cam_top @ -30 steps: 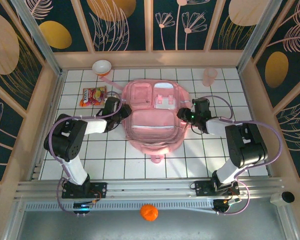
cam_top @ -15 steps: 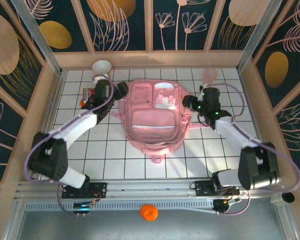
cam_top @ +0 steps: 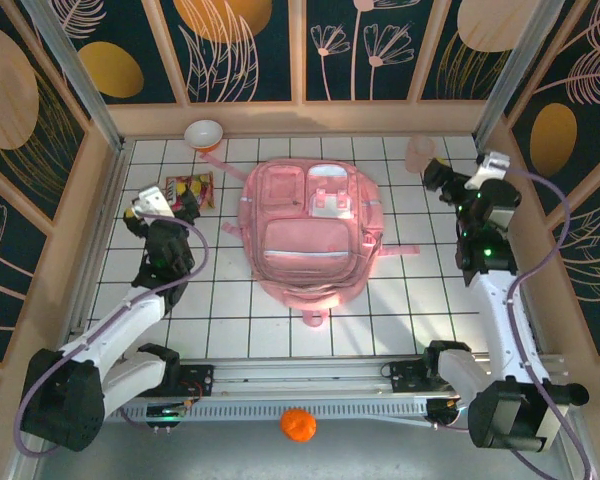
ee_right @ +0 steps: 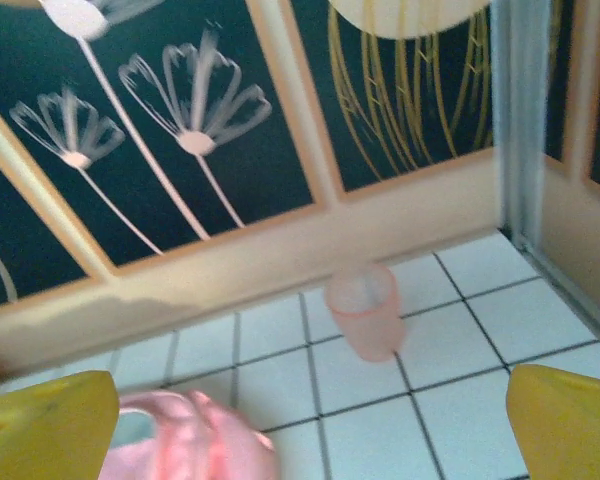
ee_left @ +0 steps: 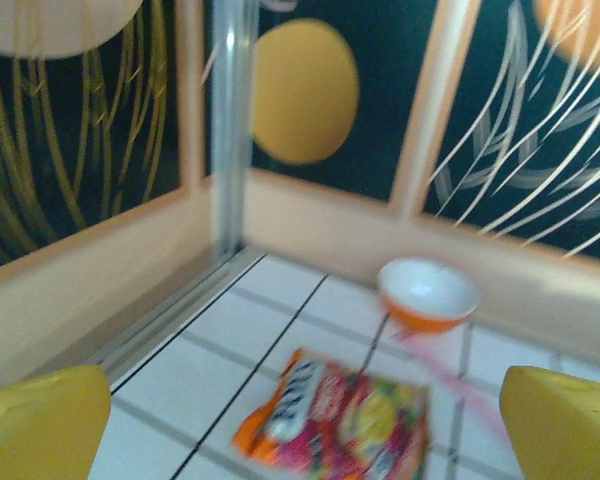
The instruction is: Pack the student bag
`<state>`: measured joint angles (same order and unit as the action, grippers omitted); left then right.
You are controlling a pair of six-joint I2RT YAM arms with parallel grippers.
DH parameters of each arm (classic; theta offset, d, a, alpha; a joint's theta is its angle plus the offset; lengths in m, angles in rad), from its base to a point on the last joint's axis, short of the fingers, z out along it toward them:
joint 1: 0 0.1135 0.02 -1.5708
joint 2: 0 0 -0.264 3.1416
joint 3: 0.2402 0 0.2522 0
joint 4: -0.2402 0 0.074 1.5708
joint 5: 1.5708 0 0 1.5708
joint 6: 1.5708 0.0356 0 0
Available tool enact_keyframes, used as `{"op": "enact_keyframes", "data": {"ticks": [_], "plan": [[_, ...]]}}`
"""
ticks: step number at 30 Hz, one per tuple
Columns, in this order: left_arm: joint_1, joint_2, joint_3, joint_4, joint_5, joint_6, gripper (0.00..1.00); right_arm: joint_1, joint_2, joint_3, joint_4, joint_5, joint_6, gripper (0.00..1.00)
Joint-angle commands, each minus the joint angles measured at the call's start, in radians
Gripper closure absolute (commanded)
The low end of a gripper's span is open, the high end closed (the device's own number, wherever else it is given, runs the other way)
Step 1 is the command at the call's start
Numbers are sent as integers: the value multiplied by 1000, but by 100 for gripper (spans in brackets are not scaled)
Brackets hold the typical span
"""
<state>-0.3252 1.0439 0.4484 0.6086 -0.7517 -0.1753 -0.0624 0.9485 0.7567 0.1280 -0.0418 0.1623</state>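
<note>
- Student bag (cam_top: 310,225): lies flat in the centre of the top view, front pockets up, top loop toward the bottom of the frame. A pink corner of it sits lower left in my right wrist view (ee_right: 195,440). Zips look shut from here; I can't tell about the main opening. Risk: if it's shut, nothing goes in. The fabric is soft, so a one-sided tug would likely drag or bunch it instead of opening it.
- Left gripper (cam_top: 180,205): centre left of the top view, fingers spread wide, holding nothing (ee_left: 305,425).
- Right gripper (cam_top: 438,178): upper right, fingers also spread, empty (ee_right: 310,430).
- Snack packet (cam_top: 188,190): flat on the tiles just ahead of my left fingers (ee_left: 335,420). Risk: it's thin and flat, so the tips could skate over it or shove it toward the wall rather than pinch it.
- Bowl (cam_top: 203,133): upper left by the back wall, beyond the packet (ee_left: 428,293). Risk: pushing the packet forward could knock into it.
- Cup (cam_top: 419,152): upright near the back wall, ahead of my right gripper (ee_right: 365,310). Risk: it looks light and would probably tip over if one finger touches first.
</note>
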Motion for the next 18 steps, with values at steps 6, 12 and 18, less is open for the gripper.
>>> {"op": "enact_keyframes", "data": {"ticks": [6, 12, 18], "plan": [[6, 106, -211, 405, -129, 128, 1, -27, -2, -343, 361, 40, -79, 1], [24, 263, -328, 688, -81, 189, 1, -39, 176, -452, 630, 20, -96, 1], [59, 470, -368, 1051, 45, 245, 1, -42, 419, -502, 900, -42, -116, 1]]}}
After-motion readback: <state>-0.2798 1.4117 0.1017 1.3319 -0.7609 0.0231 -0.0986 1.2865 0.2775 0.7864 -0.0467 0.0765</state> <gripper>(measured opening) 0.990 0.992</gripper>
